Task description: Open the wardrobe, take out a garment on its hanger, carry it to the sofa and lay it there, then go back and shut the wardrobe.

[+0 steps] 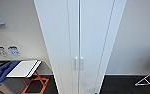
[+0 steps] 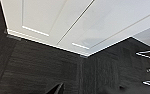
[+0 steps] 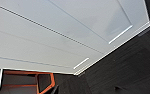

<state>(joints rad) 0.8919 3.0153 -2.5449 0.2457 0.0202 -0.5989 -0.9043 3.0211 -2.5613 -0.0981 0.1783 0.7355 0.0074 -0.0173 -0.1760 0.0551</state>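
The wardrobe (image 1: 79, 37) stands straight ahead of me, tall and white, with both flat doors shut. Its two small vertical handles (image 1: 78, 63) sit side by side at the centre seam. The garment and its hanger are hidden behind the shut doors. In the left wrist view the wardrobe's lower edge (image 2: 66, 30) meets the dark carpet, and a dark tip of my left gripper (image 2: 56, 89) pokes in low over the floor. The right wrist view has the same white base (image 3: 66, 37), with a dark bit of my right gripper (image 3: 55, 90) near the carpet.
To the wardrobe's left stands a low table (image 1: 21, 68) with a white board and a blue item on it, over an orange frame (image 1: 36, 85). A metal rack (image 1: 148, 80) stands on the dark carpet at the right. White walls flank the wardrobe.
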